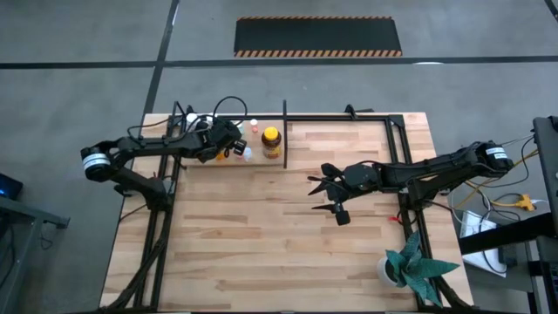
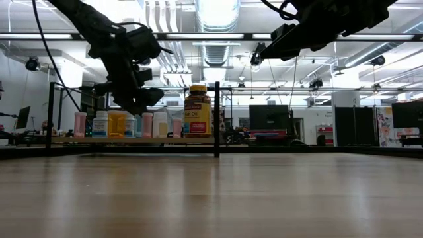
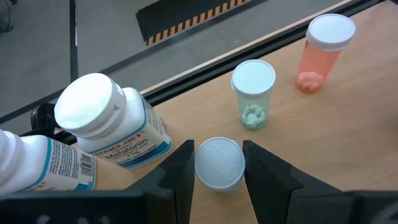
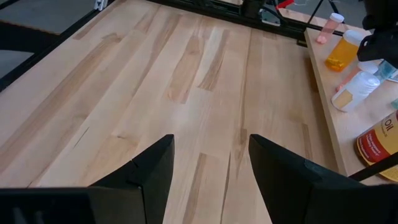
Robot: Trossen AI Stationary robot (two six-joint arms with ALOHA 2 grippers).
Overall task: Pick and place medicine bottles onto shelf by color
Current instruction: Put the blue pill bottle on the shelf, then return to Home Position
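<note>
Pale-capped bottle [image 3: 219, 163] upright on the shelf board [image 3: 348, 124], between the left gripper [image 3: 217, 171] jaws, closed narrowly against its cap. Beside it: green vial [image 3: 252, 93], orange vial [image 3: 322, 53], white melatonin bottle [image 3: 109, 121]. Amber jar [image 1: 271, 140] by the divider. Right gripper [image 1: 324, 185] above bare tabletop [image 1: 244, 235], jaws wide, empty.

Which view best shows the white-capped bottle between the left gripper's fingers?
The left wrist view: the white-capped bottle sits between the left gripper fingers, cap fully visible. The high and low views hide it behind the arm; the right wrist view shows only other bottles far off.
</note>
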